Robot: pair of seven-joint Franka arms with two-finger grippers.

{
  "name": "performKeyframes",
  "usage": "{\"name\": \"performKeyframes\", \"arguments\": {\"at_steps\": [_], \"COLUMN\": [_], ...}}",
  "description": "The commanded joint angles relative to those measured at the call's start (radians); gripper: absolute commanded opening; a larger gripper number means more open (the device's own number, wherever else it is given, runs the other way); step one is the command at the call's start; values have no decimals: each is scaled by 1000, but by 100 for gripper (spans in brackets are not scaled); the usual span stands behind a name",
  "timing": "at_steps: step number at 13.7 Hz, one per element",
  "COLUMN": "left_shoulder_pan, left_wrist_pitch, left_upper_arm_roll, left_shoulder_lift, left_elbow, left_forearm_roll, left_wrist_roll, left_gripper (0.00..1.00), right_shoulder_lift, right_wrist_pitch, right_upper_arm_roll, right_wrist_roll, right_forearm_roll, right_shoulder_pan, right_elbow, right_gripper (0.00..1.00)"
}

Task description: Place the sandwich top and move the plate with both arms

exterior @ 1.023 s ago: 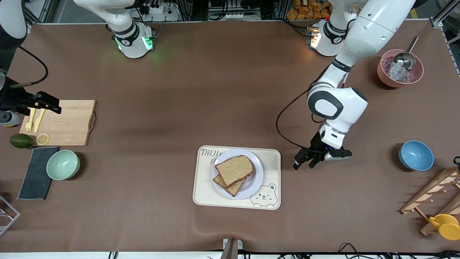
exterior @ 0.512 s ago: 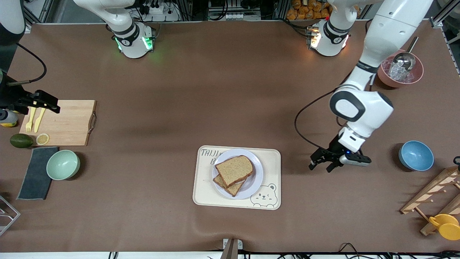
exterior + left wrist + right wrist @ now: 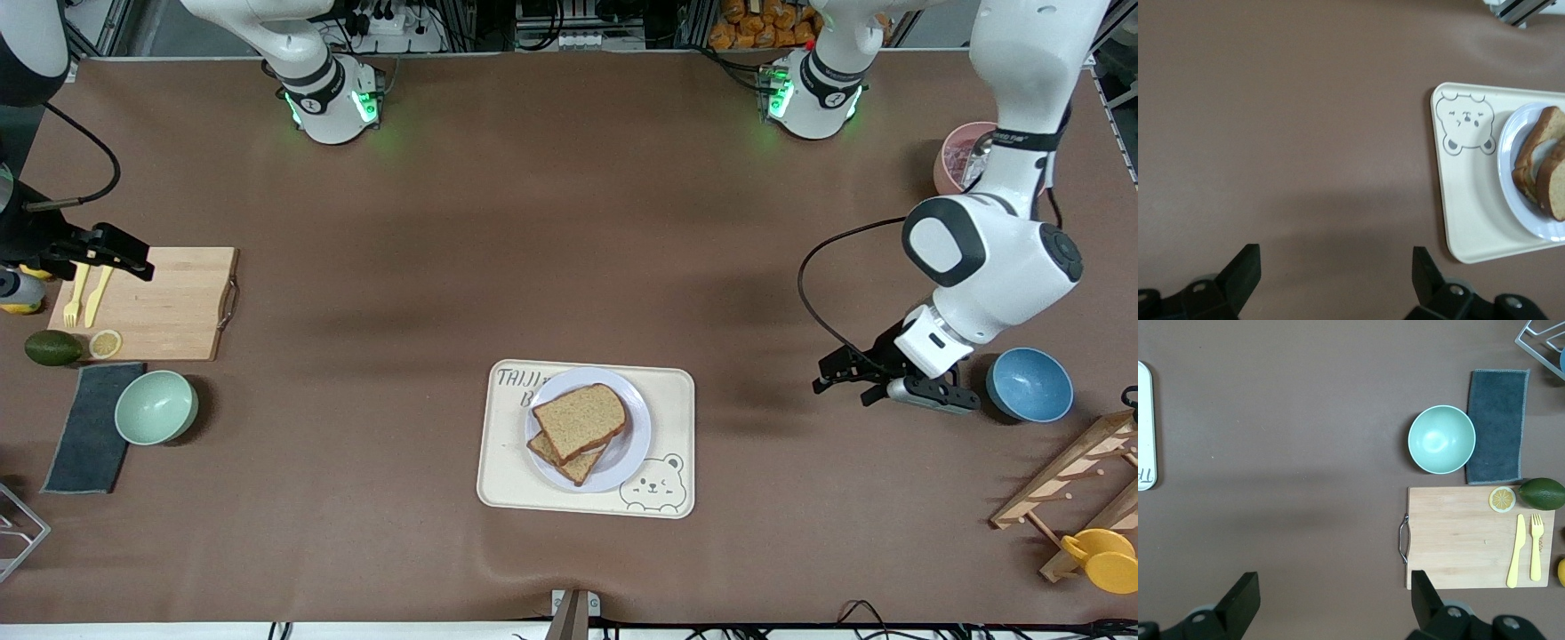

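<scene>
The sandwich top [image 3: 580,420], a plain brown slice, lies on another slice on the pale plate [image 3: 637,443], which rests on the cream bear tray [image 3: 677,418]. The left wrist view shows the tray [image 3: 1468,207], the plate [image 3: 1511,173] and the sandwich top [image 3: 1553,183]. My left gripper [image 3: 841,391] is open and empty over bare table between the tray and a blue bowl; its own view [image 3: 1336,267] shows only table between the fingers. My right gripper [image 3: 120,256] is open and empty over the end of a cutting board [image 3: 169,302], also seen in its wrist view [image 3: 1335,587].
A blue bowl [image 3: 1029,384], a pink bowl [image 3: 953,164], a wooden rack [image 3: 1076,480] and a yellow cup [image 3: 1102,558] stand at the left arm's end. A green bowl [image 3: 156,406], grey cloth [image 3: 89,427] and avocado [image 3: 52,347] lie by the cutting board.
My left arm has swung away from the tray toward the blue bowl, its gripper still open. The right arm has barely moved. The sandwich and plate have not moved.
</scene>
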Motion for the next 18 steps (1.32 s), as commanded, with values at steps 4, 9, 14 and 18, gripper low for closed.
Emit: {"name": "performKeyframes", "arguments": {"at_steps": [4,9,14,18], "left_shoulder_pan": [8,6,0,-2], "left_wrist_pitch": [-433,-740,-829,-929], "left_upper_arm_roll": [27,24,1,-21], "left_shoulder_lift": [-127,-183,-287,-299], "left_elbow": [147,334,356,408], "left_forearm_roll": [366,409,438,506], "left_wrist_roll": [-305,-440,-506,-502], "left_gripper": [100,100,100,100], "right_shoulder_lift": [-2,-2,-2,-2], "right_wrist_pitch": [-35,-38,-38,-37], "right_upper_arm_roll": [-6,-6,-9,-9], "right_wrist_roll": [7,6,6,7], "right_forearm_roll": [53,52,52,55], "right_shoulder_pan": [-9,-9,-11,-11], "right_elbow": [0,2,0,2], "right_gripper": [100,100,100,100]}}
